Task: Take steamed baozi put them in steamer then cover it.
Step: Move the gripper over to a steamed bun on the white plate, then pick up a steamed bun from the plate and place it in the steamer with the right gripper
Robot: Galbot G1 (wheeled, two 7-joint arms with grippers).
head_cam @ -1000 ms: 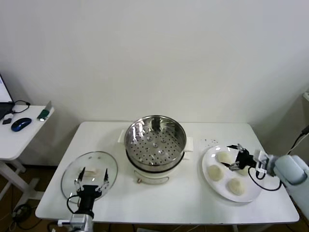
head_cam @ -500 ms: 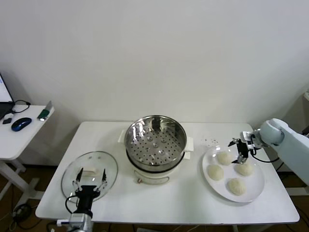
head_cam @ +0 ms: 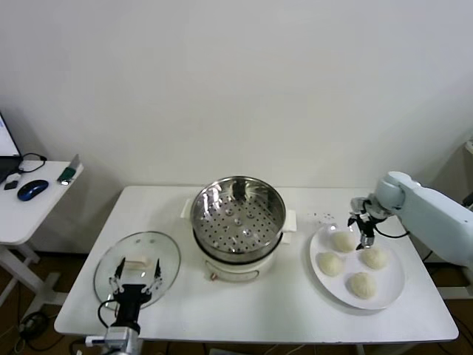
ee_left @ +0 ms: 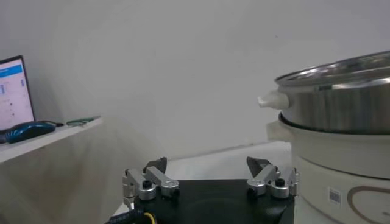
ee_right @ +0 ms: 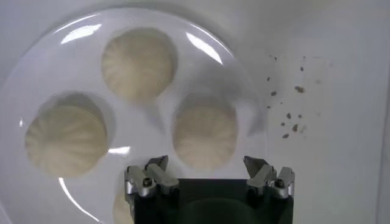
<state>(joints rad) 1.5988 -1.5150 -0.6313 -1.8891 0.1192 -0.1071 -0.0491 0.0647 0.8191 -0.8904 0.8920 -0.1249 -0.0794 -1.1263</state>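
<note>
Steamer point(head_cam: 238, 222) empty at table centre; four steamed baozi point(head_cam: 344, 241) on white plate point(head_cam: 392, 293), right.
Right gripper point(head_cam: 360, 231) wide open, empty, above buns; left gripper point(head_cam: 135, 285) open, empty, over cover point(head_cam: 137, 259), near left.

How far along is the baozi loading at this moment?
Done: nothing; the steamer tray is bare and all four baozi sit on the plate. In hand: the open right end effector hovers over the plate. Left: load four baozi, then fit the lid lying by the left end effector.
</note>
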